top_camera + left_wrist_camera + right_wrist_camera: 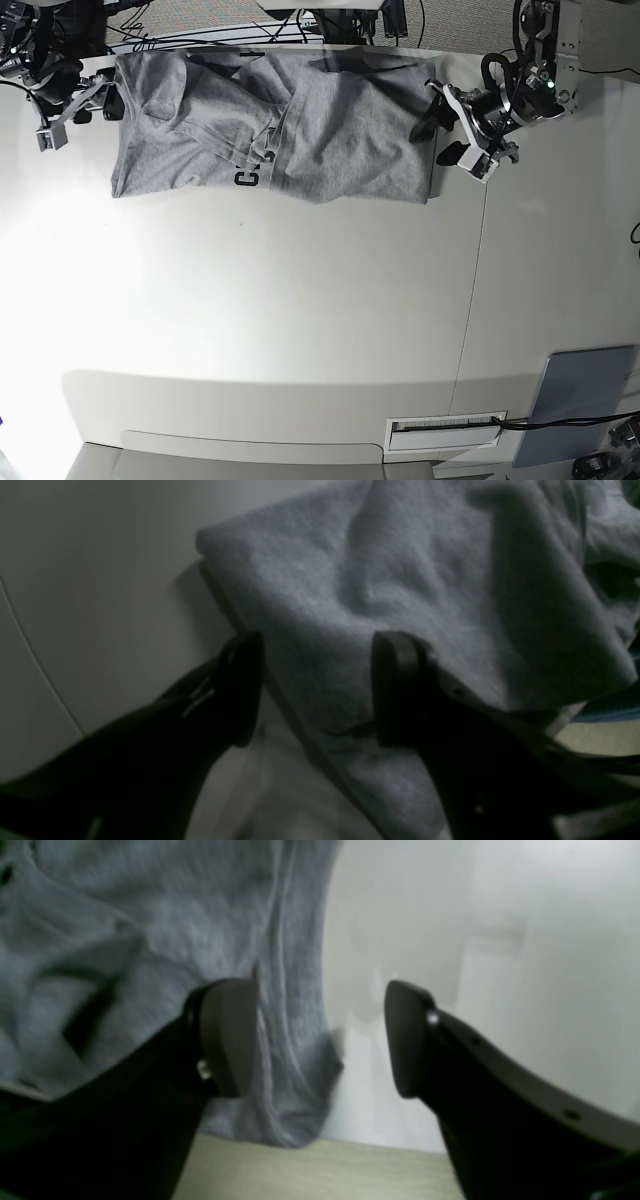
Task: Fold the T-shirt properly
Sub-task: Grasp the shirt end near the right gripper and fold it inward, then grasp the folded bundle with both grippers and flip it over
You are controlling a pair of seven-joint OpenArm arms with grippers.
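Lying along the far edge of the white counter (300, 320), the T-shirt (300, 140) is rumpled and partly folded, black lettering peeking out mid-cloth. Left gripper (315, 690) straddles its folded end with fingers wide apart, gripping nothing. Right gripper (320, 1040) hangs over the opposite end, fingers spread, also empty

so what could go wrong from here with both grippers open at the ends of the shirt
1. The left gripper straddles a doubled edge of the T-shirt; closing may catch only one layer, so the fold could slip apart.
2. The right gripper has one finger over cloth and the other over bare table; it may pinch too little fabric.
3. The middle is bunched, so wrinkles may get folded in.
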